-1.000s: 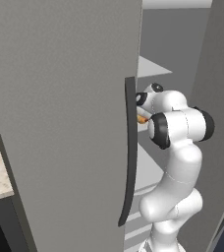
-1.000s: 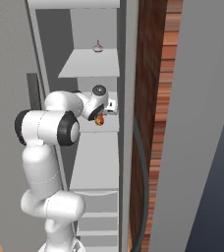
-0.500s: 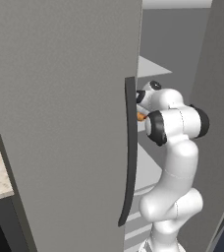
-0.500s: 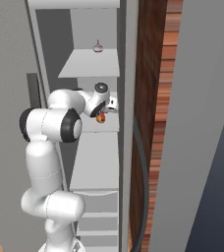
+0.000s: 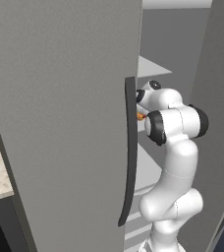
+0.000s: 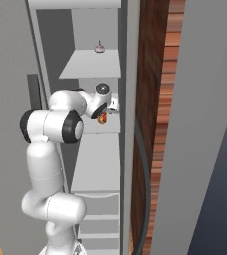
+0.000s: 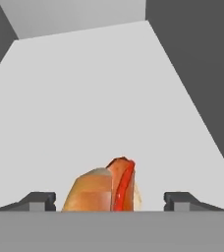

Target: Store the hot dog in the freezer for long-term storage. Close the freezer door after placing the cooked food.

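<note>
White arm reaches deep into freezer point(image 6: 93, 164), between two grey doors. End effector point(image 7: 109, 201) spread wide: each dark fingertip point(image 7: 39, 199) stands clear of hot dog point(image 7: 104, 189), gap on both sides. Hot dog sits between them, over white shelf point(image 7: 99, 98), tan bun with red sausage on top. From right base view, hot dog point(image 6: 101, 118) shows just under end effector point(image 6: 105, 112). Freezer door point(image 6: 205, 124) swung open. Small pale round item point(image 6: 99, 48) on higher shelf.
</note>
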You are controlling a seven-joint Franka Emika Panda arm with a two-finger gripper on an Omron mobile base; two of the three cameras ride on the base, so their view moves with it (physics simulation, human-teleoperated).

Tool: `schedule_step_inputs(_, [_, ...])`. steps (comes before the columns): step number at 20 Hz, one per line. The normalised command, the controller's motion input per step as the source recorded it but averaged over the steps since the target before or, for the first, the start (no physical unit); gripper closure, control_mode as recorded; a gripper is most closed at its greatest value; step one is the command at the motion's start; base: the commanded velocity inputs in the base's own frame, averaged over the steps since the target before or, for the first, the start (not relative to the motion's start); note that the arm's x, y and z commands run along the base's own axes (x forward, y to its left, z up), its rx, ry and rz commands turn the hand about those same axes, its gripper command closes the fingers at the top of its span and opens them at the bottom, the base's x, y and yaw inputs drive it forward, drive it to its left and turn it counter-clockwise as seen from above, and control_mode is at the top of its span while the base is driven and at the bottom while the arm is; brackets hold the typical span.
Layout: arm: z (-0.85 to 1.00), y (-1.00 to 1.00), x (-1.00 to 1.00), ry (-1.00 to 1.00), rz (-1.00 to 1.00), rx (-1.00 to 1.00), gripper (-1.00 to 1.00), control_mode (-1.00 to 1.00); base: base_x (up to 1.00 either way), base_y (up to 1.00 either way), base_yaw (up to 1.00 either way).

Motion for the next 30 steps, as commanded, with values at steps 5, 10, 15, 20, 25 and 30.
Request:
schedule_step_inputs(5, [0.00,0.00,0.00,-0.05,0.00,0.00,-1.00,-1.00,0.00,0.00,0.00])
schedule_step_inputs(10, [0.00,0.00,0.00,-0.04,0.00,0.00,-1.00,-1.00,0.00,0.00,0.00])
schedule_step_inputs(15, [0.15,0.00,-0.23,-0.10,-0.01,0.00,-1.00,-1.00,0.00,0.00,0.00])
schedule_step_inputs(20, [0.26,0.00,-0.29,-0.08,-0.04,0.00,-1.00,-1.00,0.00,0.00,0.00])
schedule_step_inputs(25, [0.31,-0.01,-0.42,-0.04,-0.01,0.00,-1.00,-1.00,0.00,0.00,0.00])
schedule_step_inputs(30, [0.54,0.00,-0.66,-0.09,0.00,0.00,-1.00,-1.00,0.00,0.00,0.00])
